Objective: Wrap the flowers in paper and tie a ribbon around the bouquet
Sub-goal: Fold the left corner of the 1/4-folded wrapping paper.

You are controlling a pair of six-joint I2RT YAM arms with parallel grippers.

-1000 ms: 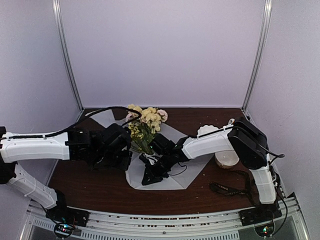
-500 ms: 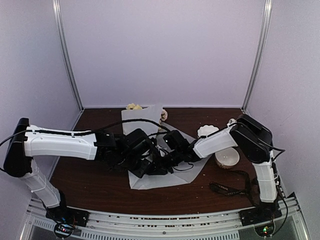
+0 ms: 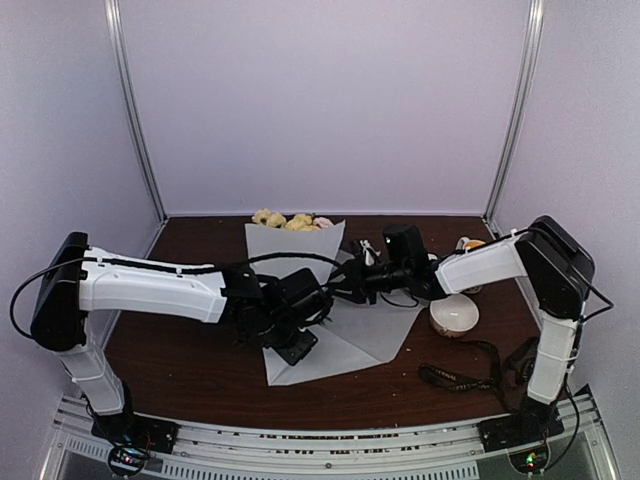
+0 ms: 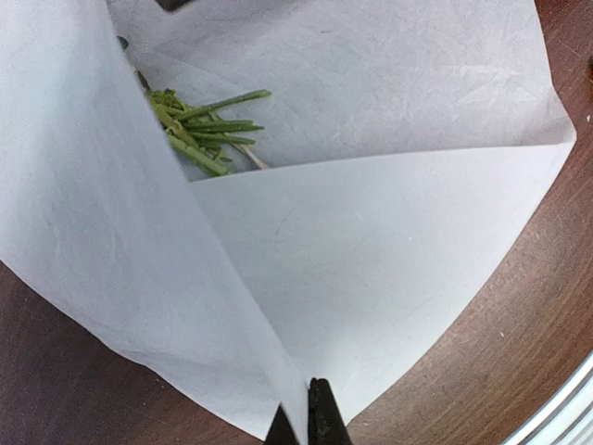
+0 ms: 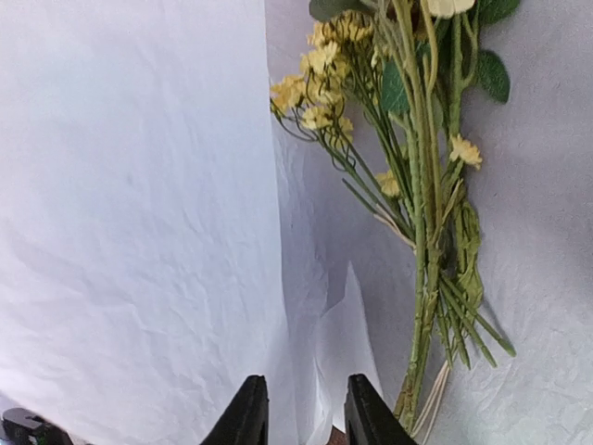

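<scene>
Pinching one paper sheet (image 4: 389, 250) over one flower bunch (image 4: 199, 125): left end effector (image 4: 302, 415).

Left gripper (image 4: 301, 414), jaws shut, right gripper (image 5: 304, 387), jaws seemingly slightly apart

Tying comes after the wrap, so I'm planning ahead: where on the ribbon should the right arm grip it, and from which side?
The ribbon lies flat on the table beside the right arm, so come straight down from above. Take its free left end, jaws across the strip; its right part curls close to the arm, likely leaving less room.
</scene>
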